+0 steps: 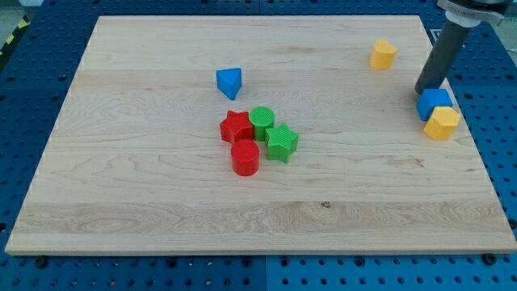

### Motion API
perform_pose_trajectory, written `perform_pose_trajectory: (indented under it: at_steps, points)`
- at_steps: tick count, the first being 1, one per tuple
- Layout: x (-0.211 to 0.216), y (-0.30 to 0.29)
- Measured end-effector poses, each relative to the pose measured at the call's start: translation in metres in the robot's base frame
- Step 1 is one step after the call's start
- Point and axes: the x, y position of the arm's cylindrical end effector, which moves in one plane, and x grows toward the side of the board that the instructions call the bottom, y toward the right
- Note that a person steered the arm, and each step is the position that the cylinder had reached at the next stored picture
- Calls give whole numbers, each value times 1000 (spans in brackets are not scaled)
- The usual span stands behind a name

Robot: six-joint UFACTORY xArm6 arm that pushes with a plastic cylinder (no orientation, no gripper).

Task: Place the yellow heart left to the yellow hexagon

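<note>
The yellow heart (384,54) lies near the view's top right of the wooden board (161,202). The yellow hexagon (442,123) sits at the board's right edge, touching a blue cube (435,102) just above it. My tip (423,91) is at the upper left side of the blue cube, touching or almost touching it. It stands below and to the right of the yellow heart, well apart from it, and up-left of the hexagon.
A blue triangular block (229,82) lies left of centre towards the top. A tight cluster sits mid-board: a red star (236,126), a green cylinder (261,120), a green star (281,142) and a red cylinder (245,158). The board's right edge runs just beside the hexagon.
</note>
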Motion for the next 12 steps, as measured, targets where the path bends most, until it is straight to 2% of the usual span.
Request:
perform_pose_trajectory:
  at_steps: [1,3,4,5,6,7,9,11,12]
  points:
    - [0,-17]
    - [-14,-97]
    - [-59,-144]
    - [-115,-118]
    - [-132,-56]
    - [-131,-54]
    - [-90,-66]
    - [-112,-56]
    - [-87,-54]
